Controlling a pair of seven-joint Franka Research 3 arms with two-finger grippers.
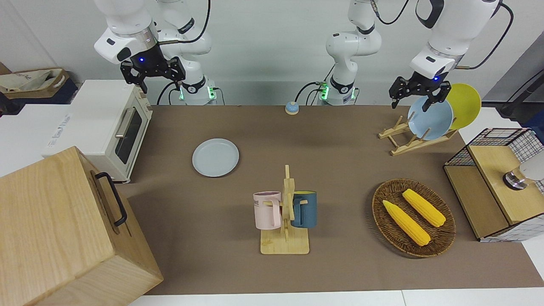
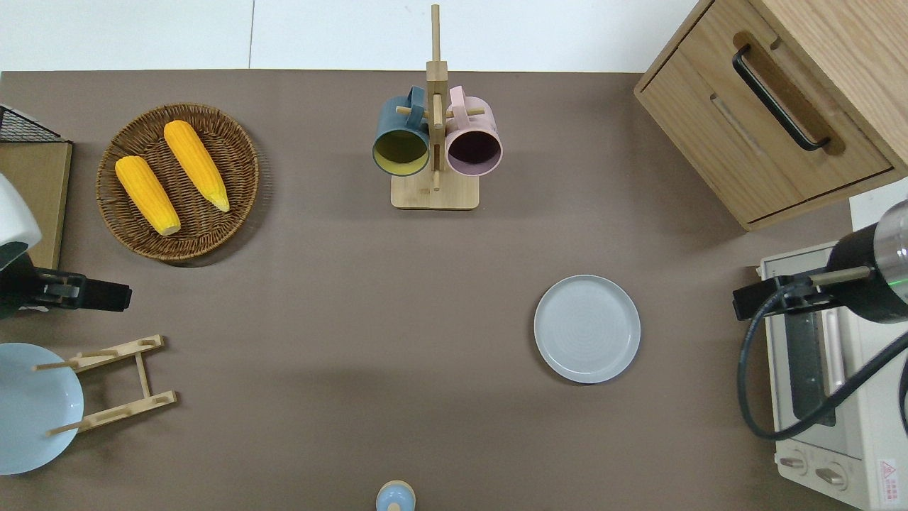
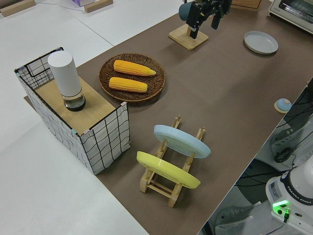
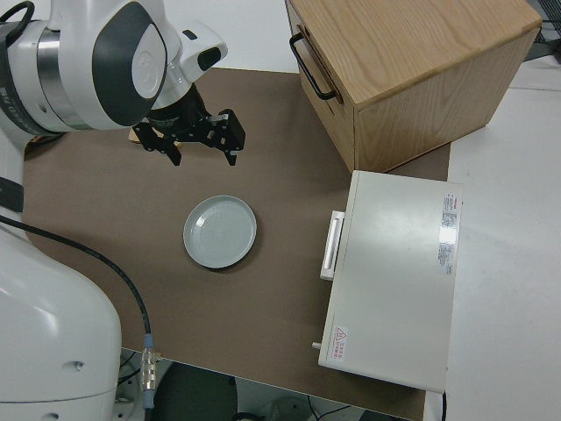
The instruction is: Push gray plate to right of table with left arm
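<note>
The gray plate (image 1: 215, 157) (image 2: 587, 328) (image 3: 261, 42) (image 4: 220, 231) lies flat on the brown table (image 2: 369, 284), toward the right arm's end and beside the toaster oven. My left gripper (image 1: 418, 95) (image 2: 106, 295) (image 3: 205, 17) hangs open and empty in the air at the left arm's end. In the overhead view it is over the table between the wicker basket and the plate rack, far from the gray plate. The right arm is parked, its gripper (image 1: 154, 78) (image 4: 202, 151) open and empty.
A wooden rack (image 1: 408, 138) holds a sky-blue plate (image 1: 431, 119) and a yellow plate (image 1: 465, 104). A wicker basket (image 1: 414, 250) holds two corn cobs. A mug stand (image 1: 285, 212) carries a pink and a dark blue mug. A toaster oven (image 1: 106, 127), wooden drawer cabinet (image 1: 55, 229), wire crate (image 1: 497, 191) and small blue knob (image 1: 291, 108) line the edges.
</note>
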